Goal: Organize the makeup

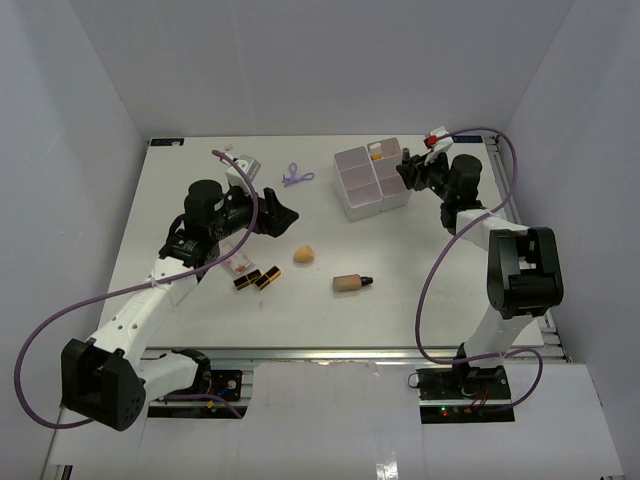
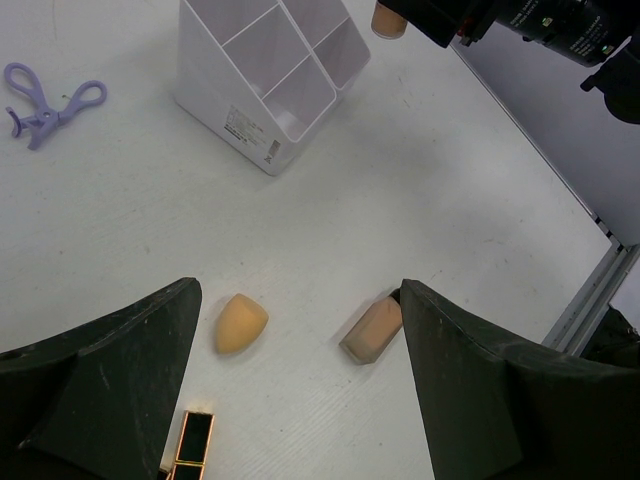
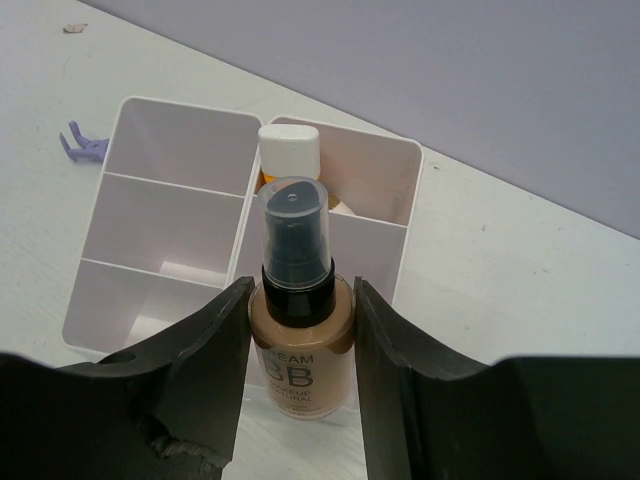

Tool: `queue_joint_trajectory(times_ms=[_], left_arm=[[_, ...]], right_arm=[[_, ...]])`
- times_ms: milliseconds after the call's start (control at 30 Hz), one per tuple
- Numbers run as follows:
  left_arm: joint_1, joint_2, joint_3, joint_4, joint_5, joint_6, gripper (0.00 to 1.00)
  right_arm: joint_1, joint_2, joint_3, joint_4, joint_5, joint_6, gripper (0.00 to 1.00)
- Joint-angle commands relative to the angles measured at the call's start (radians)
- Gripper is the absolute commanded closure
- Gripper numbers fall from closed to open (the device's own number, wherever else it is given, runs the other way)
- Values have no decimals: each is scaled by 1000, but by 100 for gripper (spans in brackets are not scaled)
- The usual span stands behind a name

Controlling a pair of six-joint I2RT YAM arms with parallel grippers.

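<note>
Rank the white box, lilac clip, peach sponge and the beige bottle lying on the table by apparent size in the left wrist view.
1. white box, clearly largest.
2. lilac clip, wide in span though thin.
3. peach sponge and beige bottle: about alike, and the bottle is partly hidden, so unranked.

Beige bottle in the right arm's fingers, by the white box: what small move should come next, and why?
Probably ease the beige bottle into the empty compartment next to the orange tube. The right fingers clamp it, cap pointing up, and it seems lined up with that slot but not yet inside.
</note>
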Motion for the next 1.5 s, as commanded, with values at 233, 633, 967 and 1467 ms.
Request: queue_joint_trajectory(times_ms=[233, 633, 967, 1467], left_arm=[[7, 5, -8, 22, 11, 12, 8], [7, 16, -8, 21, 11, 15, 8], [8, 22, -8, 19, 12, 15, 8], [9, 24, -8, 19, 12, 15, 8]], right_arm=[[-9, 62, -40, 261, -46, 59, 91], [-12, 143, 4, 306, -39, 76, 81], [-12, 160, 2, 325, -42, 67, 76], [-14, 177, 7, 319, -60, 60, 47]])
